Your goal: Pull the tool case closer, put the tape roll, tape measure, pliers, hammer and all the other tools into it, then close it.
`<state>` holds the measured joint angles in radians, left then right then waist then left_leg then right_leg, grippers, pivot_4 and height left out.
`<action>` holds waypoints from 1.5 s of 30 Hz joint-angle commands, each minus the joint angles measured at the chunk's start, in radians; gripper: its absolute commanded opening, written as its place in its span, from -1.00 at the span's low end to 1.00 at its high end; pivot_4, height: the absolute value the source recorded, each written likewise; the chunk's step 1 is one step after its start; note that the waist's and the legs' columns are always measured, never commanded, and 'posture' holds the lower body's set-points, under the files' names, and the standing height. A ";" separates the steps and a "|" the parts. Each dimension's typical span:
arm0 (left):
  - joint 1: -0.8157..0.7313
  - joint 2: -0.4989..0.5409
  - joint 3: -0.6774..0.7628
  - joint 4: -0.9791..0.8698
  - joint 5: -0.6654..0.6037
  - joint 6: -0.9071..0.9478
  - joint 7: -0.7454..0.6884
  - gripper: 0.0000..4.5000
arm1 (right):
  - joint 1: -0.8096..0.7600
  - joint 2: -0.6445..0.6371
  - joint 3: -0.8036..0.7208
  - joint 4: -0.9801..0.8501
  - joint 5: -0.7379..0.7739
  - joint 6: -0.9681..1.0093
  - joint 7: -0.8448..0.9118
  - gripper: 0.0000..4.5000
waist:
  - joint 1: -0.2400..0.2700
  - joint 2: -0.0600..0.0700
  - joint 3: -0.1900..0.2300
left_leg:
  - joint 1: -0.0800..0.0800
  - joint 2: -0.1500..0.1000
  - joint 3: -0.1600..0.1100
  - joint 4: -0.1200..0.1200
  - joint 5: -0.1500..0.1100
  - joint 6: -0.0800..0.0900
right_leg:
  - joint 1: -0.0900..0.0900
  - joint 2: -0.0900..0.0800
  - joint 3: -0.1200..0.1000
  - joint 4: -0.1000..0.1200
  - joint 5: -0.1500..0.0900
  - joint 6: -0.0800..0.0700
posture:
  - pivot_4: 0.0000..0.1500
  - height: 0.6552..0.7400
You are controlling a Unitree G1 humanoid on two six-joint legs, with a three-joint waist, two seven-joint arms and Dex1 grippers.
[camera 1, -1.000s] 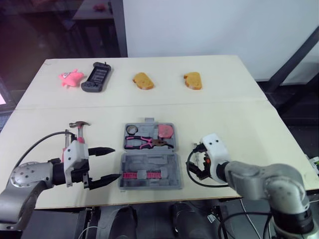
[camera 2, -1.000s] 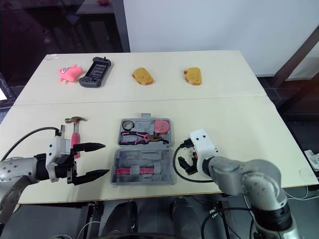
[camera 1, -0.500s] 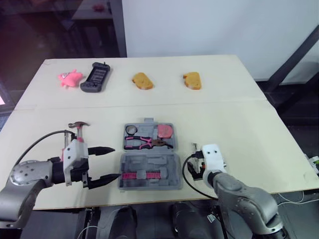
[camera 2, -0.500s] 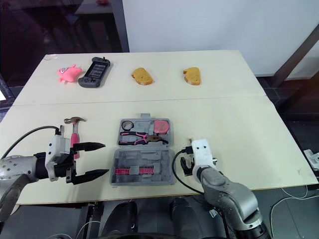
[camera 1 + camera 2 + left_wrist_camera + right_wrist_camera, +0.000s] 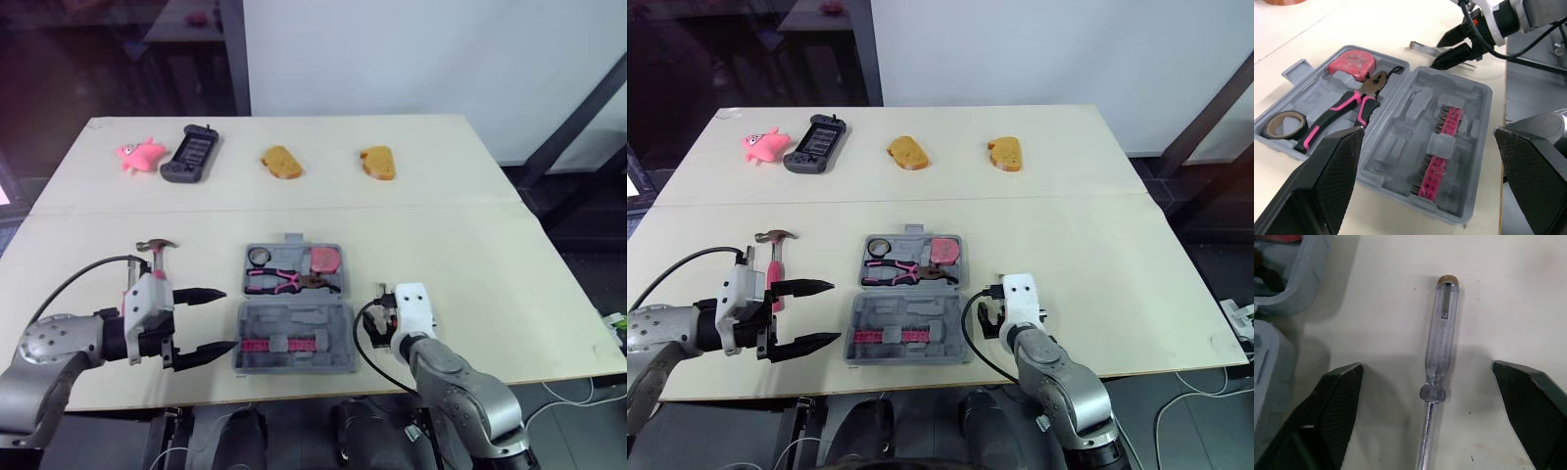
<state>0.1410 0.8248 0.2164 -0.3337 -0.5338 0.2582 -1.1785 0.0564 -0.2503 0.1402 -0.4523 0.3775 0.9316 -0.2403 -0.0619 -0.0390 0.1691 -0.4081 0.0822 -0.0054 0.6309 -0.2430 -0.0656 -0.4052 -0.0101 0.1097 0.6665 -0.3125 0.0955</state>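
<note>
The grey tool case (image 5: pixel 292 336) lies open near the table's front edge. Its far half holds the tape roll (image 5: pixel 259 257), the pink-handled pliers (image 5: pixel 284 282) and the red tape measure (image 5: pixel 325 258). A pink bit strip (image 5: pixel 279 345) sits in the near half. The hammer (image 5: pixel 155 257) lies on the table left of the case. My left gripper (image 5: pixel 206 321) is open just left of the case, holding nothing. My right gripper (image 5: pixel 1425 369) is open right of the case, its fingers either side of a clear-handled screwdriver (image 5: pixel 1442 342) lying on the table.
Along the far edge lie a pink toy (image 5: pixel 138 153), a black handheld device (image 5: pixel 191 152) and two pieces of bread (image 5: pixel 281 160) (image 5: pixel 378 162). The table's front edge (image 5: pixel 549 370) runs just on the near side of both grippers.
My right arm has swung in from the right, and its gripper has come down to the screwdriver beside the case. The left gripper and the tools have stayed put.
</note>
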 commanded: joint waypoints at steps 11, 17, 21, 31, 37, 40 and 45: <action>0.002 0.012 0.022 -0.025 -0.015 0.006 0.002 1.00 | 0.038 0.040 -0.028 0.002 -0.077 0.078 0.072 -0.98 | 0.016 -0.001 -0.001 | 0.000 0.000 0.000 0.000 0.000 0.000 | 0.000 0.000 0.000 0.000 0.000 0.000 | 1.00 1.00; 0.006 0.012 0.026 -0.023 -0.014 0.005 0.006 1.00 | -0.012 -0.054 0.041 -0.049 -0.138 0.004 0.192 -0.98 | 0.015 -0.001 -0.001 | 0.000 0.000 0.001 0.000 0.000 0.000 | 0.000 0.000 0.000 0.000 0.000 -0.001 | 1.00 1.00; 0.004 0.014 0.036 -0.009 -0.015 0.002 0.003 1.00 | -0.074 -0.199 0.000 -0.139 -0.120 0.009 0.337 -0.98 | 0.017 0.005 0.003 | 0.000 0.000 0.001 0.000 0.000 0.000 | -0.001 0.000 0.000 0.000 0.000 0.000 | 1.00 1.00; -0.019 0.026 0.061 0.066 -0.001 -0.018 -0.009 1.00 | -0.538 -0.603 0.114 -0.311 0.141 0.186 0.911 -0.98 | 0.017 0.011 0.006 | 0.000 0.000 0.000 0.000 0.000 0.000 | -0.002 0.000 -0.001 0.000 0.001 0.001 | 1.00 1.00; -0.005 0.050 0.081 0.100 0.004 -0.039 -0.048 1.00 | -0.941 -0.437 0.415 -0.137 0.121 0.363 0.960 -0.98 | 0.010 0.012 0.008 | -0.001 0.000 0.001 0.001 0.000 0.000 | -0.003 0.000 -0.001 0.001 0.001 0.000 | 1.00 1.00; -0.003 0.057 0.084 0.116 0.009 -0.050 -0.062 1.00 | -1.033 -0.368 0.532 -0.047 0.071 0.365 0.955 -0.98 | 0.014 0.012 0.008 | -0.002 0.000 0.001 0.000 0.000 0.000 | -0.004 0.000 -0.002 0.001 0.001 0.000 | 1.00 1.00; 0.009 0.064 0.088 0.116 0.010 -0.060 -0.073 1.00 | -1.100 -0.298 0.650 0.043 0.022 0.372 0.958 -0.98 | 0.017 0.012 0.008 | -0.003 0.000 0.001 0.000 0.000 0.000 | -0.006 -0.001 -0.002 0.002 0.001 0.000 | 1.00 1.00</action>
<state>0.1472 0.8755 0.2755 -0.2006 -0.5222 0.2118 -1.2403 -1.0195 -0.5559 0.7821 -0.4054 0.4184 1.3042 0.7130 -0.0446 -0.0268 0.1767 -0.4115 0.0826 -0.0043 0.6309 -0.2431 -0.0654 -0.4109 -0.0109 0.1077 0.6684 -0.3114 0.0959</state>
